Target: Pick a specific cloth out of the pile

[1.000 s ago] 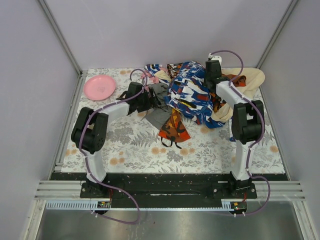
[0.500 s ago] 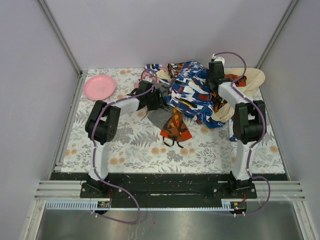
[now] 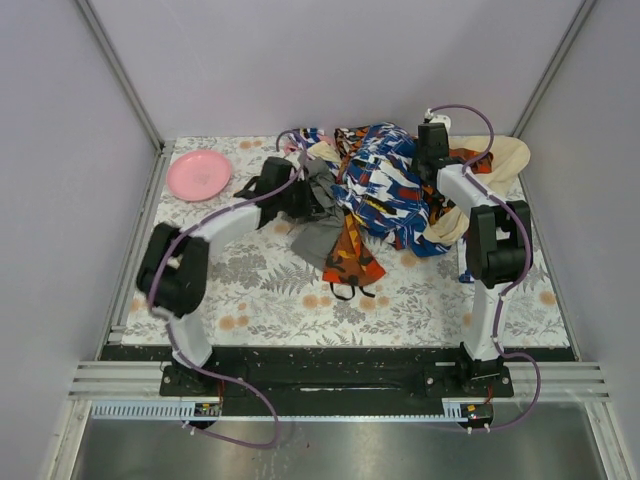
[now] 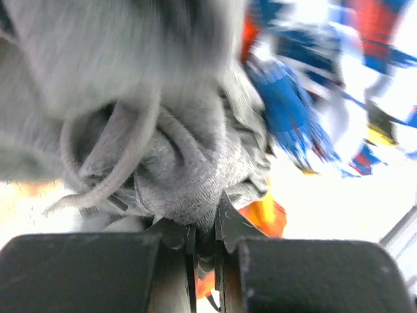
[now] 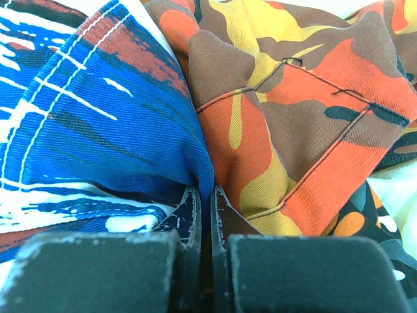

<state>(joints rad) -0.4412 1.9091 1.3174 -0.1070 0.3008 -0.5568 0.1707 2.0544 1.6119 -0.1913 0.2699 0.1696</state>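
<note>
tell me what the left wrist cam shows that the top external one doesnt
Only the left wrist view: the left gripper shut on a bunched fold of the grey cloth, with a grey drawstring looping off it.
Only the top external view: the pink plate, the floral table, the cream-yellow cloth, and the right arm reaching into the pile.
Both: the grey cloth, the blue patterned cloth and the orange print fabric next to it.

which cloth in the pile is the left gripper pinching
The plain grey cloth, on the pile's left side: the left gripper is shut on a fold of it. Beside it lie the blue-white-red patterned cloth and the orange-and-black print cloth.
</note>
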